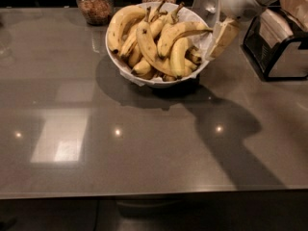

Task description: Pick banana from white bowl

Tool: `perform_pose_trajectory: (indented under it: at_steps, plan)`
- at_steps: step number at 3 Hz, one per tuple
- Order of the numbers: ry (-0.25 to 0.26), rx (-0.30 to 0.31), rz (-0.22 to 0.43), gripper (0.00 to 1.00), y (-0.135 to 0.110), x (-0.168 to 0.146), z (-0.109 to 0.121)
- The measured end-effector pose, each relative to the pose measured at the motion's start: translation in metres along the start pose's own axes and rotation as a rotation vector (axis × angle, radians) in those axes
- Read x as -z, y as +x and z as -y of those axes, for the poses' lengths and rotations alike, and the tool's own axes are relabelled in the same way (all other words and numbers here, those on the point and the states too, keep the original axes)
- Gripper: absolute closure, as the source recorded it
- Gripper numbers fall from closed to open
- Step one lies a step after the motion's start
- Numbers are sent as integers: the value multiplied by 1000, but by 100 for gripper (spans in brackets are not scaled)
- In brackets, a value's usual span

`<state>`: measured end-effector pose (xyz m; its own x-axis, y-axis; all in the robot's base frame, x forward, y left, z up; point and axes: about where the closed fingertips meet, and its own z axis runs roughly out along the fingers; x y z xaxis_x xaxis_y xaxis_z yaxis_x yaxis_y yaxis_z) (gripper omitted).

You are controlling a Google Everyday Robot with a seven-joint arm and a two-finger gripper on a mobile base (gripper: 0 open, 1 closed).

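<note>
Near the far edge of the tabletop (144, 167), near the middle, sits the white bowl (120, 66), heaped full. On top lies the banana (175, 32), its long way running left to right, thin brown stem poking right. Just past that stem, beside the bowl's right rim, hangs the hand (220, 40); it is spread wide open. Other bananas (120, 28) crowd close under the banana. Glass jars (95, 4) stand behind at the far edge, and a black rack (255, 57) sits by the right edge
</note>
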<state>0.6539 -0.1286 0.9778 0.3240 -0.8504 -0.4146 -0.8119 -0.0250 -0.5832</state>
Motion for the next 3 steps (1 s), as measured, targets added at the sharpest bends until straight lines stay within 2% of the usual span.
perform_pose_trajectory:
  at_steps: [1,2,3]
  plan:
    - [21,124,-11,19,2,-15,17]
    - [24,202,-35,41,9,-25,28]
    - [24,240,-52,47,16,-30,35]
